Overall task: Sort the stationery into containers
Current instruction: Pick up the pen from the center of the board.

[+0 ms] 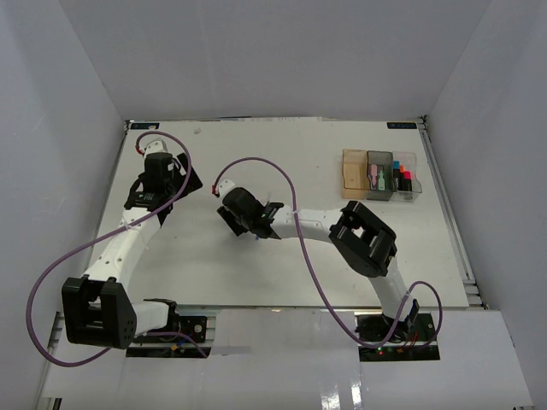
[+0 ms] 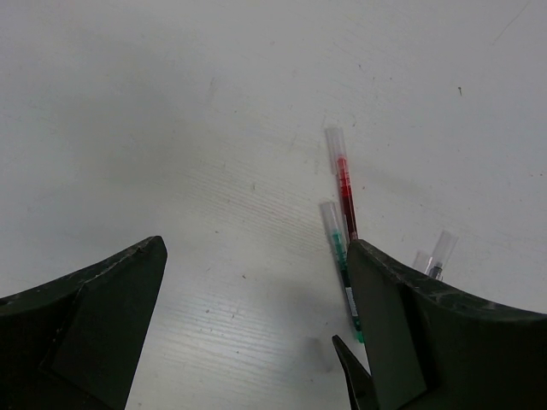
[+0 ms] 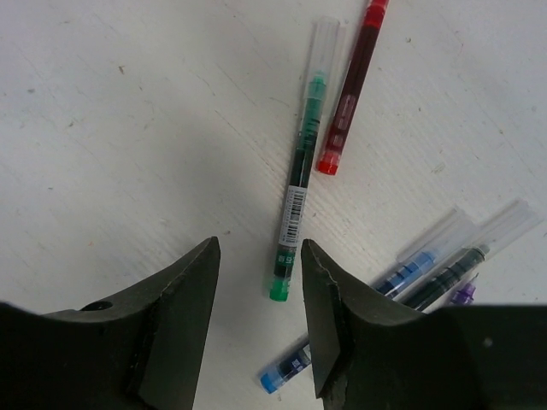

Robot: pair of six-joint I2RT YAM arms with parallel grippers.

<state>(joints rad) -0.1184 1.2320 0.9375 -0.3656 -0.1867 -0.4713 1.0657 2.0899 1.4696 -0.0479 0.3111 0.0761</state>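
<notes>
Several thin pens lie loose on the white table. In the right wrist view a green pen (image 3: 295, 213) lies with its end between the fingertips of my open right gripper (image 3: 261, 282), just above the table. A red pen (image 3: 349, 94), a blue pen, a dark pen (image 3: 453, 269) and a purple pen lie beside it. My left gripper (image 2: 256, 248) is open and empty; the red pen (image 2: 344, 184) and green pen (image 2: 342, 256) lie by its right finger. The amber (image 1: 353, 169), grey (image 1: 379, 175) and clear (image 1: 405, 177) bins stand at the far right, the last two holding markers.
In the top view the right gripper (image 1: 239, 213) and left gripper (image 1: 190, 179) are close together at the table's centre-left, and the pens are hidden under them. Purple cables loop over both arms. White walls close the table on three sides.
</notes>
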